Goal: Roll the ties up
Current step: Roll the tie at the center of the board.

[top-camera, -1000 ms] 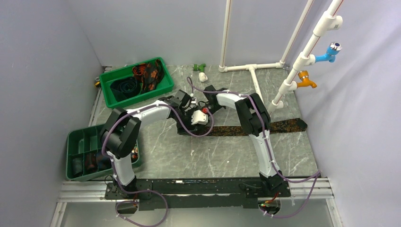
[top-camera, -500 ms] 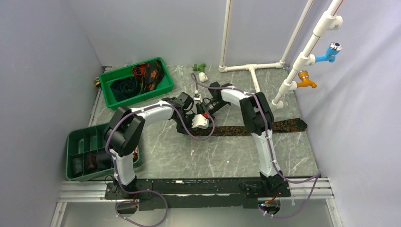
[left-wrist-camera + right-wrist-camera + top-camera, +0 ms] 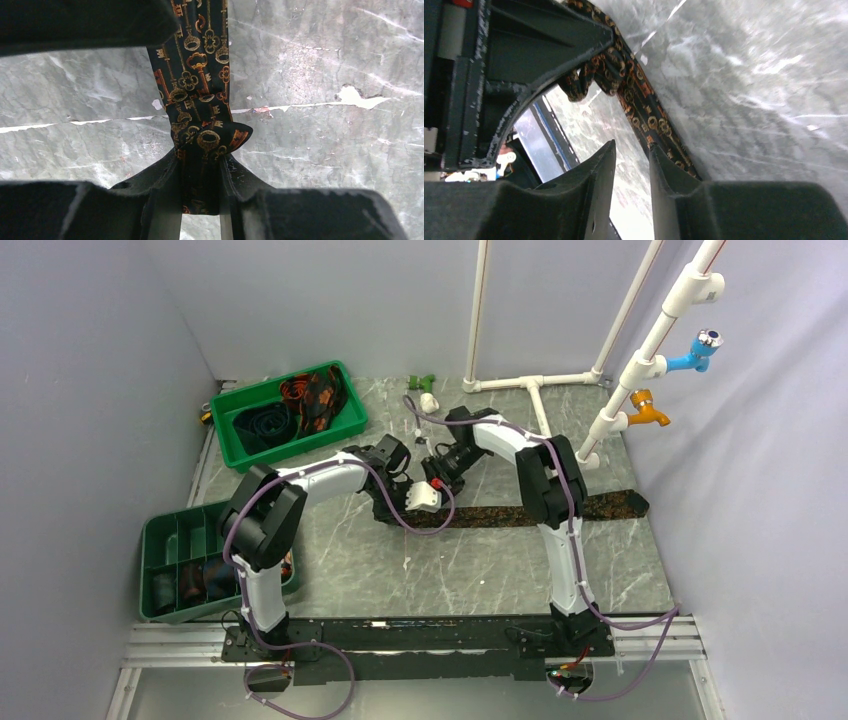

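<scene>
Fingers (image 3: 160,182) of the left gripper (image 3: 200,157) are pinching the narrow end of the tie (image 3: 197,75), jaws a little apart with the folded cloth between them. A small fold of fabric is bunching right at the fingertips, so the first turn looks barely started. From there the strip is running straight out away from the jaws, lying flat on the table (image 3: 325,150).

Right gripper (image 3: 631,147) is hovering close alongside the left one. Its jaws are standing a narrow gap apart with nothing between them, and the tie is passing just outside one finger.

Further out, the tie is stretching across to the right arm's side. Beyond the left wrist, spare ties (image 3: 310,395) are sitting in a green tray (image 3: 275,383), well apart from the work.

Handling call: cloth is looking thin, light, limp and probably slick. It is not going to hold a curl on its own and is likely going to spring open if released. Best hold is across the full width at the narrow tip, as it is now. The free gripper should be pressing the strip flat just ahead of the roll to hold tension.
</scene>
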`<state>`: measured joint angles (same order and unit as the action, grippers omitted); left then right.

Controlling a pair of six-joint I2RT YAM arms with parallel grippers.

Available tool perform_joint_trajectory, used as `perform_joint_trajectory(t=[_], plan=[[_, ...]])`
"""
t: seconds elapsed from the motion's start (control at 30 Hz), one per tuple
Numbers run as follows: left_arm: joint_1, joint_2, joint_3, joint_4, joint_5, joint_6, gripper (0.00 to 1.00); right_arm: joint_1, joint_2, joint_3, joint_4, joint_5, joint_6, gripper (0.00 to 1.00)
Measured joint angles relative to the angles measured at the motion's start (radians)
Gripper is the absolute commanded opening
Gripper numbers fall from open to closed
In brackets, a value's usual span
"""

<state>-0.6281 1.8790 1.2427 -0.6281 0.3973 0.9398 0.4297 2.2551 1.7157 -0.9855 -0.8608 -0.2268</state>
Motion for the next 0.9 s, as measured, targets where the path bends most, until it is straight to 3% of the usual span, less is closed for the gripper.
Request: perform_joint_trajectory(t=[0.1, 0.43, 0.6, 0.7, 0.9], plan=[[0.0, 0.005, 0.009, -0.02, -0.002, -0.004, 0.31, 0.011, 0.0, -0.008, -0.048, 0.027, -0.06, 0.31], [0.0, 0.016, 0.024, -0.036, -0.002, -0.011, 0.31, -0.075, -0.041, -0.035, -0.15, 0.103, -0.201, 0.45], [0.0, 0.017, 0.026, -0.039, -0.002, -0.01, 0.31, -0.146, -0.172, -0.108, -0.15, 0.212, -0.277, 0.41], [0.0, 0.02, 0.034, -0.047, -0.002, -0.011, 0.31, -0.166, -0.229, -0.171, -0.142, 0.282, -0.32, 0.32], [0.0, 0.045, 0.071, -0.074, -0.002, -0.026, 0.31, -0.16, -0.238, -0.29, -0.109, 0.394, -0.363, 0.26]])
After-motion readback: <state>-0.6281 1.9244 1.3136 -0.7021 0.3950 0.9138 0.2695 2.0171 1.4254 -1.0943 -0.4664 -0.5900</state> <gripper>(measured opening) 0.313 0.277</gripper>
